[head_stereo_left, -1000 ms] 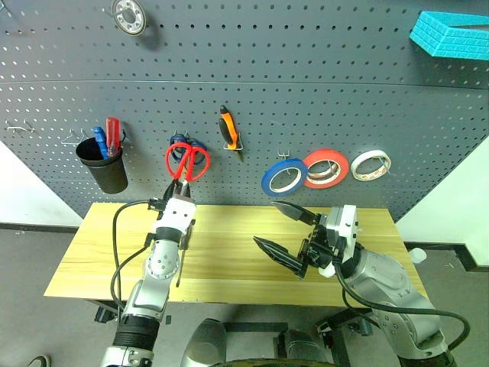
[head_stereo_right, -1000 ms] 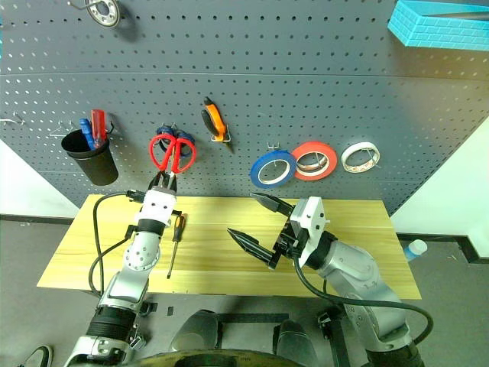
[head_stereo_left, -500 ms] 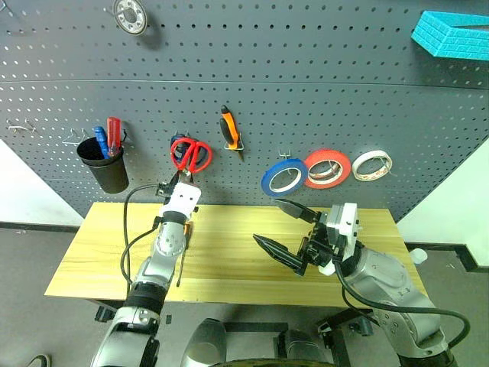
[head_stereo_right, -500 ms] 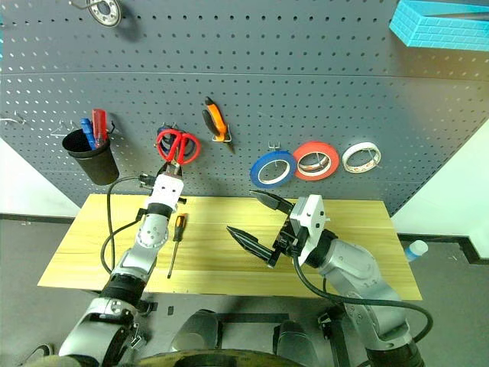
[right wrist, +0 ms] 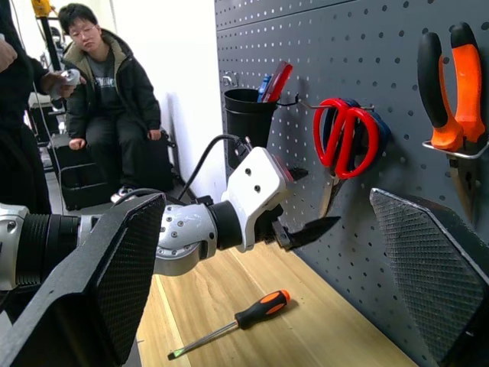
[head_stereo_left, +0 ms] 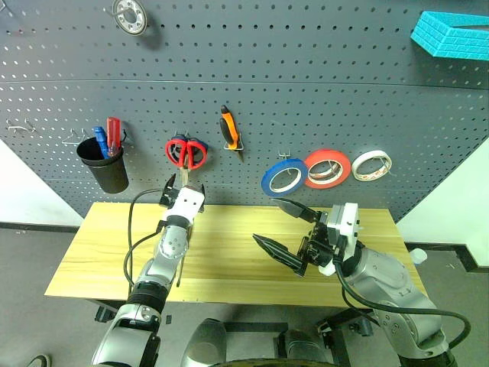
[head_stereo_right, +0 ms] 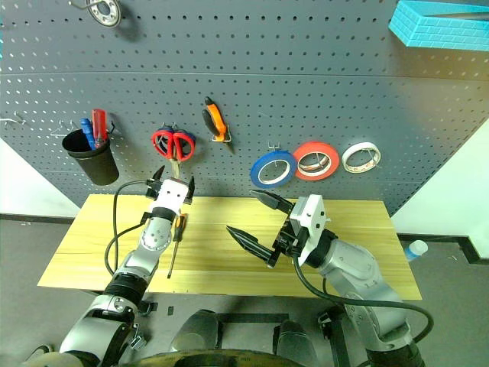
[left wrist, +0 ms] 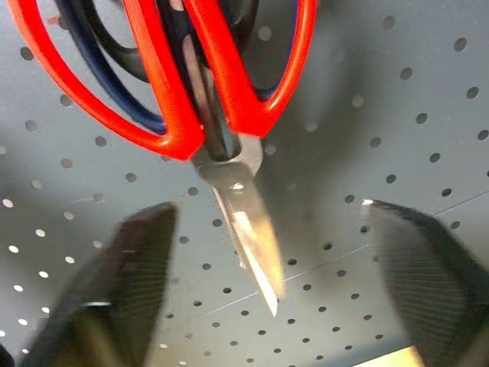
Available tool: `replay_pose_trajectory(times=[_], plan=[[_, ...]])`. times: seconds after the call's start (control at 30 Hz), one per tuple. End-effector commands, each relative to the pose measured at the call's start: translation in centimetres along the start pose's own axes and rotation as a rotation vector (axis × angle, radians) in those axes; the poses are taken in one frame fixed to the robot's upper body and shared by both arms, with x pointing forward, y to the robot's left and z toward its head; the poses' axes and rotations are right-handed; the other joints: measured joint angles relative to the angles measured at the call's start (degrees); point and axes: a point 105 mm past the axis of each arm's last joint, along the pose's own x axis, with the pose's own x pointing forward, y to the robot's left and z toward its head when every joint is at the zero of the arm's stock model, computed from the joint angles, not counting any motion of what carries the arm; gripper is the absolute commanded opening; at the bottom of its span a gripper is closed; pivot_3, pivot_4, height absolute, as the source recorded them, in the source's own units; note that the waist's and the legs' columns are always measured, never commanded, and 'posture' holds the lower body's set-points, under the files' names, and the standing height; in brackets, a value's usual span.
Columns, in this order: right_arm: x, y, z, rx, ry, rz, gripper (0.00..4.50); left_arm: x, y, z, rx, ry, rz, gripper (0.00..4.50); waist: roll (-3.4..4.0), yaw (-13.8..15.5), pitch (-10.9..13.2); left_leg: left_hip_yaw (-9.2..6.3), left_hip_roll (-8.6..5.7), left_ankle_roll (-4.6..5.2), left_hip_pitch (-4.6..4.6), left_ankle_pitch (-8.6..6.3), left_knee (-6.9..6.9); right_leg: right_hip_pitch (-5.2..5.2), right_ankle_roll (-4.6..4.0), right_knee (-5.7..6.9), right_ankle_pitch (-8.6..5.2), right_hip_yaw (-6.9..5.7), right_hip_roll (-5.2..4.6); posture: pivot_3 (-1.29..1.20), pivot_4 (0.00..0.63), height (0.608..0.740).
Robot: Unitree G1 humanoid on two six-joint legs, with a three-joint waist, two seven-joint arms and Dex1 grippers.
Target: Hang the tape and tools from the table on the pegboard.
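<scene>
Since the earlier frame the left gripper [head_stereo_left: 183,186] has let go of the red-handled scissors [head_stereo_left: 186,153]; its fingers, which were pinching the blades, are now standing wide apart just below the blade tip. Now the scissors are hanging alone on a hook of the pegboard [head_stereo_left: 321,92], in front of a pair of blue-handled scissors [right wrist: 376,131], blades pointing down.

At 3 o'clock from the scissors, the orange-handled pliers [head_stereo_left: 229,130] are hanging on their own hook. Farther toward 3 o'clock the blue tape [head_stereo_left: 284,177] is hanging beside a red roll [head_stereo_left: 327,168] and a whitish roll [head_stereo_left: 370,164]. At 9 o'clock from the scissors a black cup [head_stereo_left: 102,164] is holding a red and a blue screwdriver.

On the table [head_stereo_left: 99,252] the screwdriver [head_stereo_right: 175,238] with orange-and-black handle is lying just beside the left arm, not yet hung.

Over the table's middle the right gripper [head_stereo_left: 284,229] is hovering with jaws wide, holding nothing.

In the right wrist view a person [right wrist: 99,115] is sitting by the wall.
</scene>
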Motion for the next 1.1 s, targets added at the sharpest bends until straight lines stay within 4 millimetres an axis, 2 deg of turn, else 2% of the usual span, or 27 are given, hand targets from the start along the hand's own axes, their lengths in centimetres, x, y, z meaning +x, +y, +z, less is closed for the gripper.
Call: replay_pose_trajectory(times=[0.03, 0.17, 0.23, 0.37, 0.47, 0.6, 0.7, 0.93, 1.1], plan=[[0.3, 0.4, 1.1, -0.031, -0.034, 0.027, 4.5, 0.3, 0.8, 0.9, -0.004, -0.036, 0.029, 4.47, 0.0, 0.0, 0.0, 0.0, 0.0, 0.0, 0.0, 0.0, 0.0, 0.0, 0.0, 0.0, 0.0, 0.0, 0.0, 0.33, 0.025, 0.74], [0.3, 0.5, 0.5, -0.038, 0.015, 0.045, 4.5, -0.4, 1.2, 0.2, -0.013, -0.004, 0.014, 4.47, 0.0, -0.1, 0.0, 0.0, 0.0, 0.0, 0.0, 0.0, 0.0, 0.0, 0.0, 0.0, 0.0, 0.0, 0.0, 0.33, 0.024, 0.74], [0.2, 0.4, -0.6, -0.061, 0.095, 0.054, 4.5, -1.3, 1.9, -0.7, -0.028, 0.039, 0.01, 4.47, 0.0, -0.3, 0.0, 0.01, 0.0, 0.0, 0.01, 0.0, -0.01, 0.0, 0.0, 0.0, 0.0, 0.01, 0.0, 0.33, 0.028, 0.74], [0.5, 0.2, -2.0, -0.079, 0.158, 0.056, 4.5, -3.0, 4.0, -4.3, -0.102, 0.223, 0.018, 4.47, 0.0, -0.3, 0.0, 0.0, 0.02, 0.01, 0.04, -0.01, -0.05, -0.01, -0.01, 0.02, -0.01, 0.0, 0.0, 0.34, 0.037, 0.74], [0.8, 0.0, -2.8, -0.097, 0.191, 0.059, 4.5, -4.3, 4.6, -6.5, -0.147, 0.339, -0.008, 4.47, 0.0, -0.5, 0.0, 0.0, 0.01, 0.01, 0.05, 0.0, -0.03, -0.02, -0.01, 0.04, -0.01, 0.0, 0.0, 0.35, 0.043, 0.74], [1.3, 0.0, -3.1, -0.101, 0.192, 0.072, 4.5, -5.4, 4.0, -8.3, -0.212, 0.453, -0.057, 4.47, -0.02, -0.4, 0.0, 0.0, 0.01, 0.0, 0.02, 0.0, -0.01, -0.02, -0.01, 0.0, -0.02, 0.0, 0.0, 0.35, 0.051, 0.74], [1.8, 0.1, -3.2, -0.101, 0.188, 0.089, 4.5, -6.0, 2.0, -9.1, -0.264, 0.529, -0.138, 4.47, -0.02, -0.5, 0.0, 0.0, 0.01, 0.0, 0.03, 0.0, -0.06, -0.04, 0.0, 0.0, -0.03, 0.0, 0.0, 0.36, 0.055, 0.74], [2.0, 0.3, -3.1, -0.101, 0.184, 0.103, 4.5, -6.5, -1.0, -9.0, -0.309, 0.623, -0.246, 4.47, -0.03, -0.6, 0.0, 0.0, 0.01, 0.0, 0.02, 0.0, -0.08, -0.04, -0.01, -0.01, -0.03, 0.0, 0.0, 0.35, 0.056, 0.74], [1.9, 0.5, -3.2, -0.095, 0.186, 0.1, 4.5, -6.0, -1.0, -9.2, -0.323, 0.681, -0.252, 4.47, -0.05, -1.4, 0.0, -0.02, 0.01, 0.0, 0.01, 0.0, -0.08, -0.06, 0.0, -0.01, -0.03, 0.0, 0.0, 0.35, 0.058, 0.74]])
